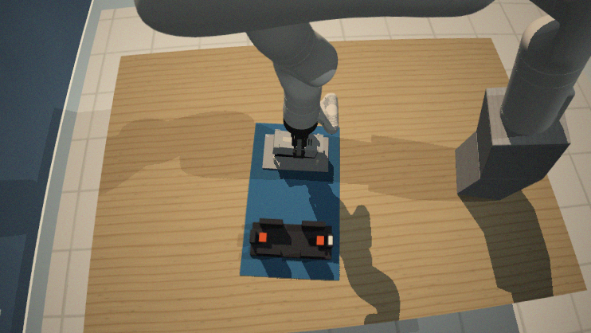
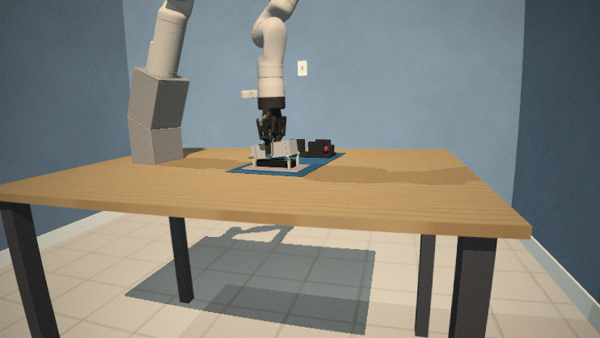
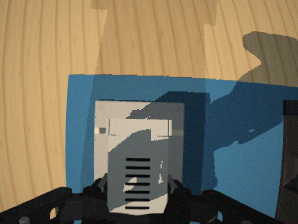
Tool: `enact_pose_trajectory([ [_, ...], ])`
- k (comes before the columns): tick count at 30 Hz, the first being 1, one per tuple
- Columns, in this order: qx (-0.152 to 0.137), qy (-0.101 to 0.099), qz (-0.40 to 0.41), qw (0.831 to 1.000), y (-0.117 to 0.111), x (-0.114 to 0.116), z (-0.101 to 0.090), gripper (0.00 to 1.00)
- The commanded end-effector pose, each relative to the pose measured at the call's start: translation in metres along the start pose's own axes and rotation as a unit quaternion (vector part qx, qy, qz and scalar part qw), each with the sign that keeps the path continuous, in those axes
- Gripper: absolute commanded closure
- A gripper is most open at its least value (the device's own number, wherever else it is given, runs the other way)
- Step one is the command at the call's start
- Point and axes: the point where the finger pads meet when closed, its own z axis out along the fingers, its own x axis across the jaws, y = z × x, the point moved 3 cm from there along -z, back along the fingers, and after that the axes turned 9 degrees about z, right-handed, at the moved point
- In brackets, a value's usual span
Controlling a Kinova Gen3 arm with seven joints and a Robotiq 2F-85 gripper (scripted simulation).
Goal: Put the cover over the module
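My gripper [image 1: 298, 152] [image 2: 272, 149] [image 3: 137, 184] is shut on the grey cover [image 1: 283, 142] [image 2: 287, 149] [image 3: 117, 165], with a finger on each long side. The cover is over the light grey base plate [image 1: 268, 158] [image 2: 302, 167] [image 3: 101, 160]. In the exterior view it is tilted, its left end lower than its right. The black module [image 2: 275, 162] shows beneath it, between the cover and the plate. Pale upright clips [image 2: 289, 162] stand at the plate's ends, close to the cover's lower edge; whether they touch it is unclear. The dark holder [image 1: 291, 237] [image 2: 315, 146] [image 3: 291, 160] holds no cover.
A blue mat [image 1: 276, 194] [image 2: 323, 161] [image 3: 80, 125] lies under the plate and the holder. The holder has raised walls and orange blocks [image 1: 262, 237]. The arm's grey pedestal [image 1: 525, 165] [image 2: 155, 121] stands on the wooden table [image 1: 174, 231] [image 2: 378, 201].
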Motion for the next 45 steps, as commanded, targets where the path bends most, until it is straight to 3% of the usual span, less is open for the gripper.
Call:
enact_pose_trajectory([
  [1,-0.001,0.000,0.000,1.000,0.001,0.000,-0.001,1.00],
  [18,-0.001,0.000,0.000,1.000,0.001,0.000,0.009,1.00],
  [45,-0.001,0.000,0.000,1.000,0.001,0.000,0.007,1.00],
])
